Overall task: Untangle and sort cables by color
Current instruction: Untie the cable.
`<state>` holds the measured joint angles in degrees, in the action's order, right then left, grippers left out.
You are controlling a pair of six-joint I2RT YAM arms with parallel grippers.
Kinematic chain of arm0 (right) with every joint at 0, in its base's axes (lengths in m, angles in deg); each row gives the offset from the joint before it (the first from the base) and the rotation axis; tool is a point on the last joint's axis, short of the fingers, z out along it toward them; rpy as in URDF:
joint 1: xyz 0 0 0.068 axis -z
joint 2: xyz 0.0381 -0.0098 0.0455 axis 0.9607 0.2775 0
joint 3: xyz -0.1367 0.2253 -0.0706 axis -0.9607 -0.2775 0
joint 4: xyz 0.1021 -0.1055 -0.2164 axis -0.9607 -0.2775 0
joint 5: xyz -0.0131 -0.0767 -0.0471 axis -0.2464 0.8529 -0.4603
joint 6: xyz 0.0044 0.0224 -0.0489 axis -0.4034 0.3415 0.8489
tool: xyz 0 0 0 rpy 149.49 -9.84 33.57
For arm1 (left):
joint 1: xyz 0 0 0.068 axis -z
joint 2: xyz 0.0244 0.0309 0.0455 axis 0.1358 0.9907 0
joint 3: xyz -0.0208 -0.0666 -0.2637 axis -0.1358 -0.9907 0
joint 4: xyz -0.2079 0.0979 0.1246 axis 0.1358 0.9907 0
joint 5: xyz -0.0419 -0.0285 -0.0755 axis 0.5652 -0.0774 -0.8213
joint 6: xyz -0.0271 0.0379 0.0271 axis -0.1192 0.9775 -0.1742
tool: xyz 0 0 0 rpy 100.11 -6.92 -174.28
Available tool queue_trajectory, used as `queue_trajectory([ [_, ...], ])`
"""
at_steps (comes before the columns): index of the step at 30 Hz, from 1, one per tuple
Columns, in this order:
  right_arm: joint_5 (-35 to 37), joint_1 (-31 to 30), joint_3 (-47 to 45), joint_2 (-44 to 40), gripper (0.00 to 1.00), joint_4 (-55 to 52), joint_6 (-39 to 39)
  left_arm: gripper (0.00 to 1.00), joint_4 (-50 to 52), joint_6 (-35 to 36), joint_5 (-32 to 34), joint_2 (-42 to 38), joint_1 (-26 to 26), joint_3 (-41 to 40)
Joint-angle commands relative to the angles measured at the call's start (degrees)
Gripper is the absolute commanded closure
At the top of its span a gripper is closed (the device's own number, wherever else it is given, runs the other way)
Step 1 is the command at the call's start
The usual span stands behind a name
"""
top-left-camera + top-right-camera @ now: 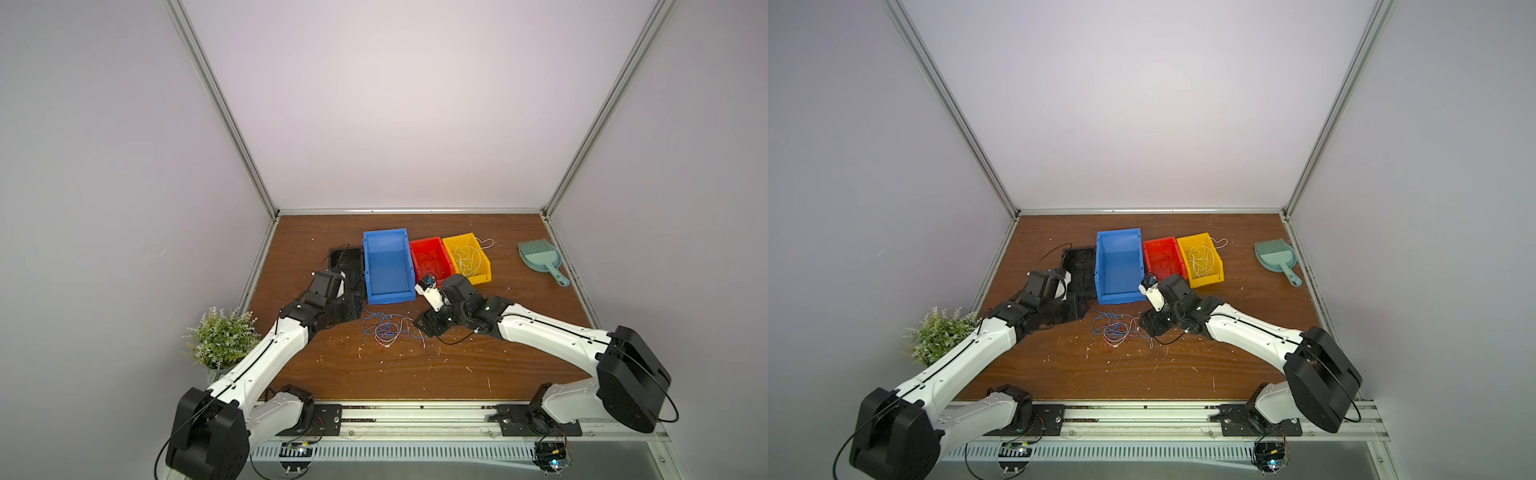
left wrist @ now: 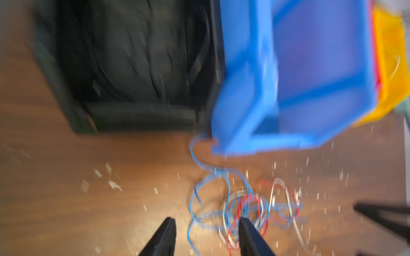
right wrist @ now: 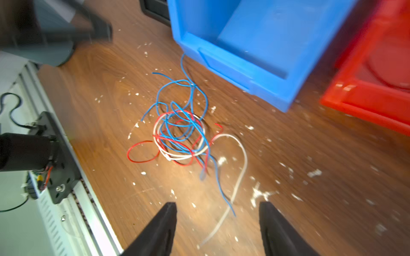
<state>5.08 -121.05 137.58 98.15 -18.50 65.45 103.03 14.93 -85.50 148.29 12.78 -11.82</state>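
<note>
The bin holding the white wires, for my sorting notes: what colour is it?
Yellow. The bin shows best in a top view.

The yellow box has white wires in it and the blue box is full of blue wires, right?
Not quite. The blue box is empty, as both top views show; the blue wires lie tangled on the table before it. The yellow box does hold white wires.

Blue bin [image 1: 390,296] just behind cables [image 1: 384,330]
</note>
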Motion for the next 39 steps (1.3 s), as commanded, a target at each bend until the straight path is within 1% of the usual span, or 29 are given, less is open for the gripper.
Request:
queue_trajectory([
  [1, -3.45, -0.09, 3.27, 2.74, 0.35, 6.26, 3.1, 0.49, -1.48, -2.31, -4.82, -4.25, 1.83, -2.48],
  [5, -2.97, -0.13, 5.99, 7.49, 0.36, 6.92, 8.2, 0.48, -2.58, -1.79, -6.8, -6.04, 2.1, -5.04],
  [7, -1.18, -0.19, 6.93, 9.18, 0.37, 7.2, 9.88, 0.48, -3.36, -1.73, -8.09, -5.65, 2.2, -5.7],
  [11, -0.5, -0.18, 8.62, 12.64, 0.37, 8.52, 12.59, 0.48, -5.46, -1.64, -10.85, -4.19, 2.74, -7.05],
  [12, -0.84, -0.13, 9.27, 13.74, 0.39, 8.6, 13.04, 0.48, -5.95, -1.6, -11.3, -3.81, 3.09, -7.23],
  [16, -4.59, -0.59, 11.43, 16.8, 0.5, 9.37, 13.75, 0.48, -6.93, -1.22, -11.13, -2.3, 5.08, -7.68],
  [19, -4.77, -1.18, 12.0, 17.72, 0.6, 9.26, 14.02, 0.47, -8.6, -1.47, -10.8, -0.96, 6.72, -8.17],
  [20, -4.88, -1.31, 11.92, 17.75, 0.68, 9.46, 14.04, 0.46, -9.51, -1.56, -10.75, -0.41, 7.38, -8.55],
  [21, -4.84, -1.27, 11.77, 17.51, 0.81, 9.68, 13.97, 0.46, -10.27, -1.73, -10.74, 0.21, 8.06, -8.9],
  [22, -4.7, -1.39, 11.46, 17.03, 0.91, 10.03, 13.88, 0.46, -10.82, -1.99, -10.58, 0.86, 8.56, -9.08],
  [23, -4.75, -1.41, 10.96, 16.16, 0.97, 10.51, 13.71, 0.46, -11.44, -2.27, -10.48, 1.6, 9.02, -9.19],
  [24, -4.65, -1.42, 10.26, 14.96, 1.0, 11.21, 13.55, 0.45, -12.14, -2.47, -10.52, 2.22, 9.46, -9.28],
  [28, -4.82, -1.71, 6.86, 8.96, 1.0, 13.71, 11.59, 0.45, -15.2, -3.0, -9.78, 4.22, 10.72, -9.88],
  [31, -4.62, -2.25, 4.55, 3.41, 1.0, 13.98, 9.75, 0.45, -14.4, -3.52, -4.72, 7.35, 10.99, -8.8],
  [33, -5.18, -2.85, 2.79, -0.41, 1.0, 14.83, 8.48, 0.47, -14.56, -5.04, -0.68, 9.1, 11.08, -8.7],
  [36, -5.13, -4.07, -0.32, -6.54, 1.0, 16.49, 6.61, 0.54, -17.89, -7.55, 1.94, 11.07, 11.09, -9.65],
  [39, -4.0, -4.62, -1.84, -11.79, 1.0, 16.0, 5.36, 0.71, -20.39, -9.55, 4.61, 11.84, 11.09, -10.88],
])
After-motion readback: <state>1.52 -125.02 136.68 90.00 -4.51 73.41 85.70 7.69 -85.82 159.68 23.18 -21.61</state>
